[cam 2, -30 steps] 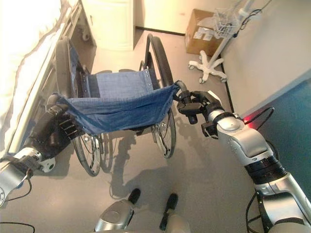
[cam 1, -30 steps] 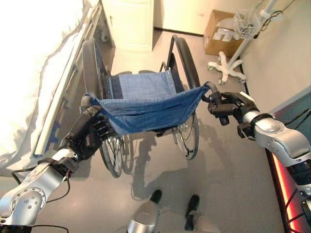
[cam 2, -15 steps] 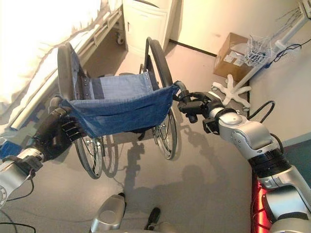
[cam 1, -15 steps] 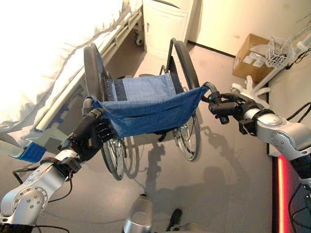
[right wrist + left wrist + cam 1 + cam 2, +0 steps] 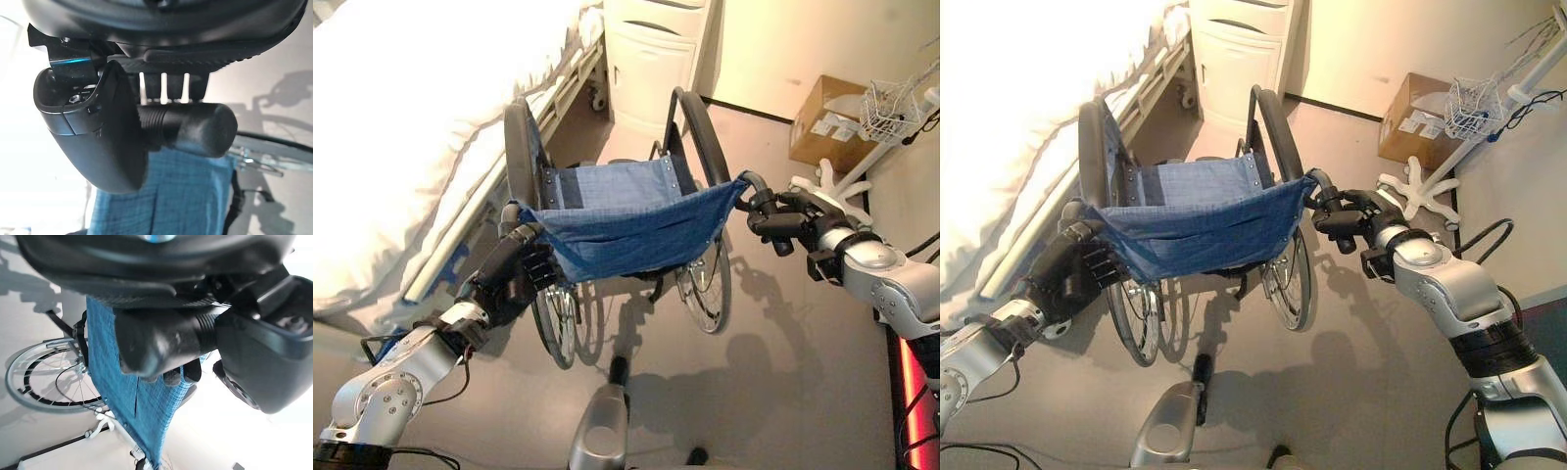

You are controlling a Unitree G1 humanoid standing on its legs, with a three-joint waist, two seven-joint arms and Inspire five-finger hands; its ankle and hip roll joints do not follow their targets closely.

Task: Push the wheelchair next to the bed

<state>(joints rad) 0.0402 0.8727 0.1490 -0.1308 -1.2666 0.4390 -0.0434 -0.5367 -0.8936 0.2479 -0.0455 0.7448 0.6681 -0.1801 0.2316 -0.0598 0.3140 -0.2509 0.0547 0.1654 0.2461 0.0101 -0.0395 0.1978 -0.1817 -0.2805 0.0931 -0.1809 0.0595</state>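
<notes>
The wheelchair [image 5: 626, 211] has a blue cloth seat and back, black tyres and spoked wheels, and faces away from me. It stands alongside the white bed [image 5: 401, 137] on my left. My left hand [image 5: 514, 274] is curled round the left push handle [image 5: 161, 340]. My right hand [image 5: 793, 220] is curled round the right push handle [image 5: 195, 127]. Both wrist views show the black grip held against the palm, with blue cloth [image 5: 181, 196] beyond.
A white bedside cabinet [image 5: 661, 44] stands ahead past the wheelchair. A cardboard box [image 5: 827, 122] and a white wheeled pole stand with a wire basket [image 5: 891, 98] sit at the far right by the wall. Open floor lies right of the wheelchair.
The view has shifted as I stepped forward. The wheelchair has rolled ahead along the bed, closer to the cabinet. Both hands keep their hold on the handles.
</notes>
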